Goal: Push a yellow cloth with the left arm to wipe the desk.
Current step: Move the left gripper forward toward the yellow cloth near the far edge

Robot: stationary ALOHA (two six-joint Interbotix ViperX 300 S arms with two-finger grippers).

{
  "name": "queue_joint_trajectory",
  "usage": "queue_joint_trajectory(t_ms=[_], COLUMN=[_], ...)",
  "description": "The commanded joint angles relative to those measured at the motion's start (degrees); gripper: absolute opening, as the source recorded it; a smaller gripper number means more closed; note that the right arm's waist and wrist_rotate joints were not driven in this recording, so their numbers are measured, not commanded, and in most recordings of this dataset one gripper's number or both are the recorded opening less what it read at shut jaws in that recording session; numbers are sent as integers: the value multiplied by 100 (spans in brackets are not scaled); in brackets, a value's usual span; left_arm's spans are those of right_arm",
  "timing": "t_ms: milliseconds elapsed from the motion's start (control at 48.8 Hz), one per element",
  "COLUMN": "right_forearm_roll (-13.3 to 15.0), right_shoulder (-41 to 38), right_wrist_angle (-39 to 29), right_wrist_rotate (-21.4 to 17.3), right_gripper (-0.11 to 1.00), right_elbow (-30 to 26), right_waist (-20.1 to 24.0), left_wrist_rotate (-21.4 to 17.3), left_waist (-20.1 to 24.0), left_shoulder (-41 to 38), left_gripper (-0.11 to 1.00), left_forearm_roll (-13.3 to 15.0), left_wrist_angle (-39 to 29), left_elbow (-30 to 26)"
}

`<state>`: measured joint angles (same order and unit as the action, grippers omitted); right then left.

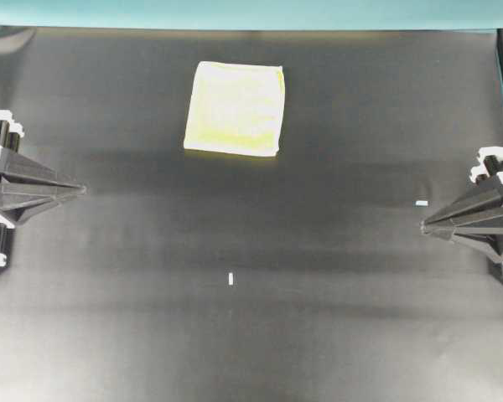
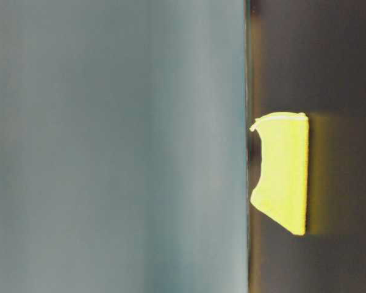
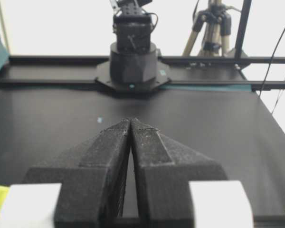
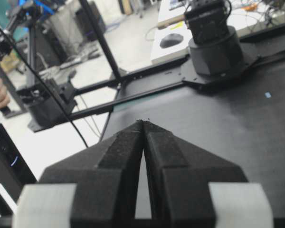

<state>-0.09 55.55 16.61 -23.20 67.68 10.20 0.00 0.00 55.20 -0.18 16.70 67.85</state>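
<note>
One yellow cloth [image 1: 235,109] lies flat on the desk [image 1: 235,335], toward twelve o'clock in the overhead view, close to the teal border strip [image 1: 251,12] and a little to the eleven o'clock side of the centre. Nothing touches it. The left gripper [image 1: 82,190] waits at nine o'clock, well apart from the cloth, its jaws pressed together into a point. The right gripper [image 1: 424,226] sits at three o'clock, likewise pressed together, and has no part in this job.

The main risk, as I judge it, is the soft terry bunching or folding if the narrow tip catches only one edge, so the cloth rolls rather than slides. A push aimed toward twelve o'clock could run it onto the border strip. Coming in too high would skim over it; too low would drag the tip on the desk.
</note>
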Motion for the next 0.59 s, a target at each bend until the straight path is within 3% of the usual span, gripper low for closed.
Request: queue_joint_trajectory(t_ms=[0,123,348,574], right_forearm_roll=[-9,-9,-9,-9], right_shoulder=[-44,53,202,202], right_wrist_angle=[26,-510,-1485,-1661], right_wrist_rotate=[0,0,0,0], right_gripper=[3,0,0,0], right_elbow=[-97,-105,-114,-88], right_waist=[0,-9,0,0], left_wrist_rotate=[-9,-9,44,44], left_waist=[53,281,896,1529], left_shoulder=[-334,-782,-1564,-2742], left_gripper=[6,0,0,1], left_forearm_roll=[-237,-229,-237,-229], left_wrist_angle=[-176,-483,-492,-325], left_elbow=[-281,-589,-888,-1318])
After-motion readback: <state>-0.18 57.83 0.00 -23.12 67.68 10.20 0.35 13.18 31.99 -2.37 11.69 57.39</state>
